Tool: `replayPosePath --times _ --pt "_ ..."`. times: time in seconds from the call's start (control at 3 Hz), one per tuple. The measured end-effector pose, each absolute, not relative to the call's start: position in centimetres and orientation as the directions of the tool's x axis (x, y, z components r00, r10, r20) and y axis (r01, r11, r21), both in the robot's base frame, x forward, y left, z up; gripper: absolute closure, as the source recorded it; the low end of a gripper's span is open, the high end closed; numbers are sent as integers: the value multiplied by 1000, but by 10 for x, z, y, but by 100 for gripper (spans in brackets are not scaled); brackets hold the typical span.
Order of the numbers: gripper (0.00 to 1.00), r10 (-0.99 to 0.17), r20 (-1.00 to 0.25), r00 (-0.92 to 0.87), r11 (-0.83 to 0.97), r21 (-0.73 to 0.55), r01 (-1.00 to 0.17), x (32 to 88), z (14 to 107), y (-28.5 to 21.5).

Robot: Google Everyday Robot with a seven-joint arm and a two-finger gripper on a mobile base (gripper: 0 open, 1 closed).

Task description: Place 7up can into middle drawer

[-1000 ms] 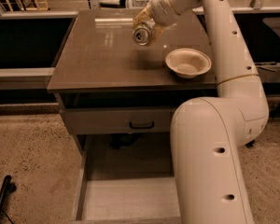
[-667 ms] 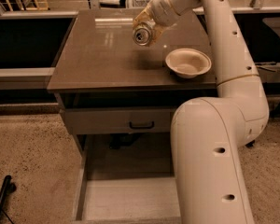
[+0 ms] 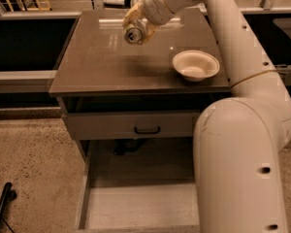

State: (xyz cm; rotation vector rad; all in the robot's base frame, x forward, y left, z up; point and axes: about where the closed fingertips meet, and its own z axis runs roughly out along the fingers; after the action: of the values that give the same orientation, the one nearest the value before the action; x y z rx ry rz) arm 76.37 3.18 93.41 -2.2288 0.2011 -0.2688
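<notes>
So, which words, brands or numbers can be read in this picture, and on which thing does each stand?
None can be read.
The can, held by the gripper above the table top, shows its metal end; its label is not legible.
The bowl and the drawer front bear no text.

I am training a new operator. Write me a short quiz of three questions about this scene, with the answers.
1. True or false: the 7up can lies in the open middle drawer.
2. Short answer: which thing rests on the table?
3. The gripper, up above the table, holds: A) the cream bowl B) the 7up can C) nothing.

Key: 1 false; 2 the cream bowl; 3 B.
</notes>
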Motion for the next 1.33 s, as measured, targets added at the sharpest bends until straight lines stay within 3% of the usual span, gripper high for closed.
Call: replayPosePath --times 0.67,1.33 --pt "100 -130 90 987 -627 -779 -12 691 910 42" --pt "100 -9 30 1000 -652 -758 17 590 866 -7"
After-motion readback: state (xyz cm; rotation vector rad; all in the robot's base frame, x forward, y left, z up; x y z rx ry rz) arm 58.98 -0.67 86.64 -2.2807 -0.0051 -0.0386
